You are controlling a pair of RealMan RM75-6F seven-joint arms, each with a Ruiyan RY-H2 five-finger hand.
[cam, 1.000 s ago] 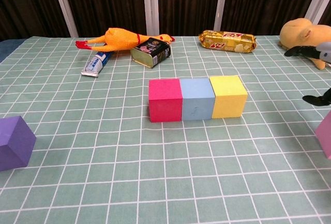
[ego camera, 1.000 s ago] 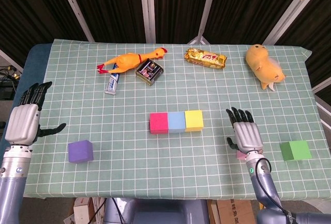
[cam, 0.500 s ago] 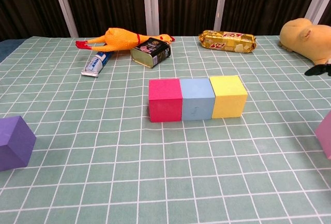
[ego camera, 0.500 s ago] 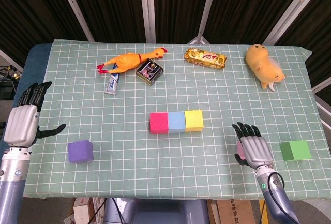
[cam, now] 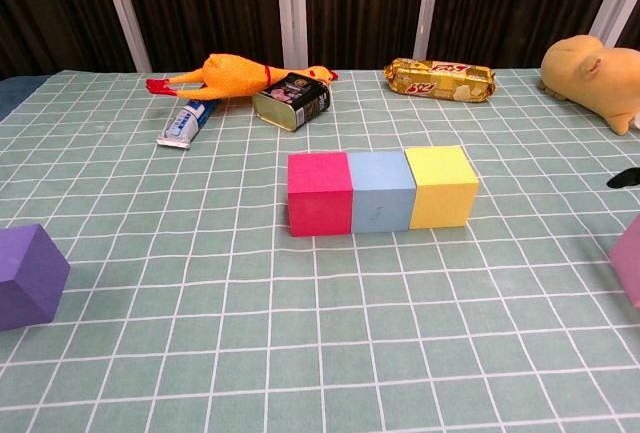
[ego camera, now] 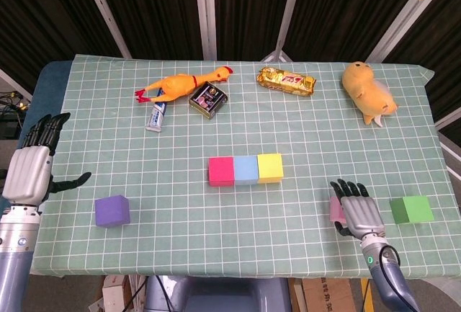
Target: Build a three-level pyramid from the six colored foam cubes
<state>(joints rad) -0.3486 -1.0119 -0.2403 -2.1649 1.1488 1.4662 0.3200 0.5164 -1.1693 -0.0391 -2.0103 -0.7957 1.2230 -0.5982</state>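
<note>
Since a second ago my right hand (ego camera: pixel 357 215) has drawn back toward the near edge of the desk (ego camera: pixel 302 146), from beside the row of cubes down to the pink cube (ego camera: pixel 336 210), which it now covers on its right side. Whether the fingers grasp that cube or only lie against it, I cannot tell; they point to 12 o'clock and look slightly spread. In the chest view only a dark fingertip shows at the right border, above a sliver of the pink cube.

My left hand (ego camera: pixel 30 169) has hardly shifted: it hangs released at the left edge of the desk, fingers apart and holding nothing, thumb pointing toward 3 o'clock.

Three cubes sit touching in a row at the middle of the desk: the red cube (ego camera: pixel 220 171), the blue cube (ego camera: pixel 245 169) and the yellow cube (ego camera: pixel 270 167). The purple cube (ego camera: pixel 112 210) lies alone at 8 o'clock from the row, near my left hand. The green cube (ego camera: pixel 411 209) lies at 4 o'clock from the row, just beyond my right hand.

Along the far side lie a rubber chicken (ego camera: pixel 181 83), a toothpaste tube (ego camera: pixel 157 116), a small tin (ego camera: pixel 209 99), a gold snack bar (ego camera: pixel 287 81) and a yellow plush toy (ego camera: pixel 368 90).
</note>
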